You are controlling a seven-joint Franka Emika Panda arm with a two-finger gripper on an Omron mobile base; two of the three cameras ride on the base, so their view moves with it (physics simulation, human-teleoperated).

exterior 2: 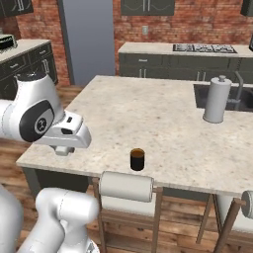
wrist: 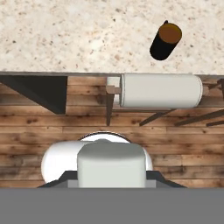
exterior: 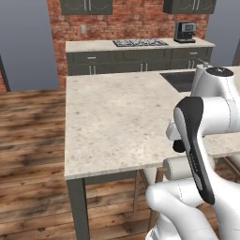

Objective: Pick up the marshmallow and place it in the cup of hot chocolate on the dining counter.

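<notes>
**A:** Starting closest in: the gripper has its two dark tips drawn in tight on the marshmallow; in the hand view that white, soft-edged block sits squarely between them, big and close to the lens.

**B:** Clamped on it, then; and what's underneath?

**A:** Wooden floor directly below the block; the gripper hangs on the near side of the tabletop's edge, not over the stone.

**B:** Next thing out?

**A:** A stool; its pale rolled back cushion lies just under the near edge of the tabletop; the hand view catches the same cushion lying lengthwise beside that edge.

**B:** And the target?

**A:** The cup of hot chocolate; small, dark, upright, brown liquid showing at the top; it stands on the beige speckled stone near the front edge, just beyond that stool; well apart from the gripper, nothing touching it.

**B:** Further across?

**A:** A tall pale cylinder stands upright on the far right of the tabletop, just beside a dark sink set into the stone.

**B:** And at the back?

**A:** A back counter with dark cabinet fronts; a hob set into it; a coffee machine at its right end; a brick wall behind.
</notes>
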